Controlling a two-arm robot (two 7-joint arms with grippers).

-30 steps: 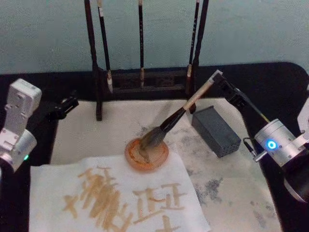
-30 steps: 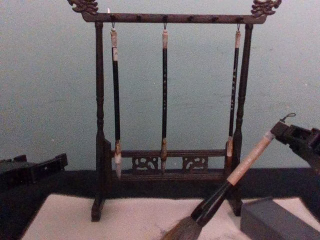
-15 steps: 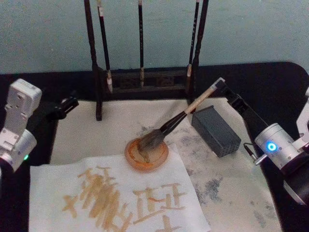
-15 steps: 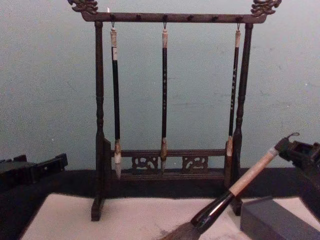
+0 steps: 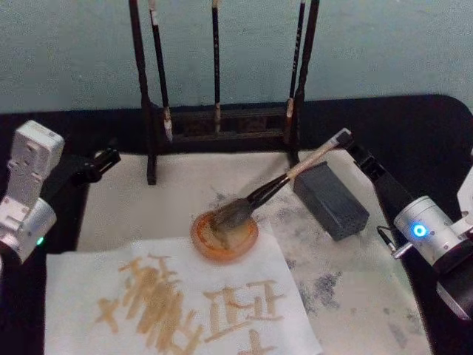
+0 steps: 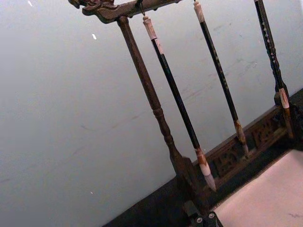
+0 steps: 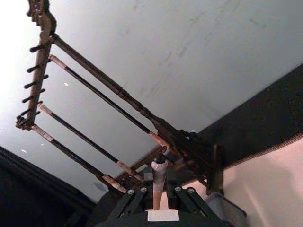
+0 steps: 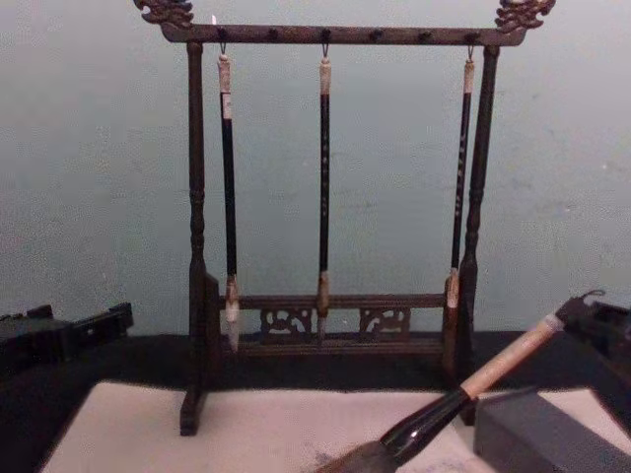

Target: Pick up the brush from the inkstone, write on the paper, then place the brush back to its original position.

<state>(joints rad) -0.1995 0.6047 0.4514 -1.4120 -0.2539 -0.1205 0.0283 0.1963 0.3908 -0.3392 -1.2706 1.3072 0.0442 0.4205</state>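
Head view, right gripper (image 5: 347,142): clamped on top end of brush (image 5: 284,180), pale handle end between the fingers (right wrist view confirms).
Brush axis: slants down and away from fingers toward robot's left; bristles resting in orange dish (image 5: 224,237); shaft passes just beside grey box, contact unclear.
Grey box: directly below the fingers, nearest the right arm.
Paper (image 5: 177,299): beyond the dish from fingers, already carries tan characters, not legible.
Left gripper (image 5: 103,159): parked well apart, fingers open.
Brands, labels: none readable.
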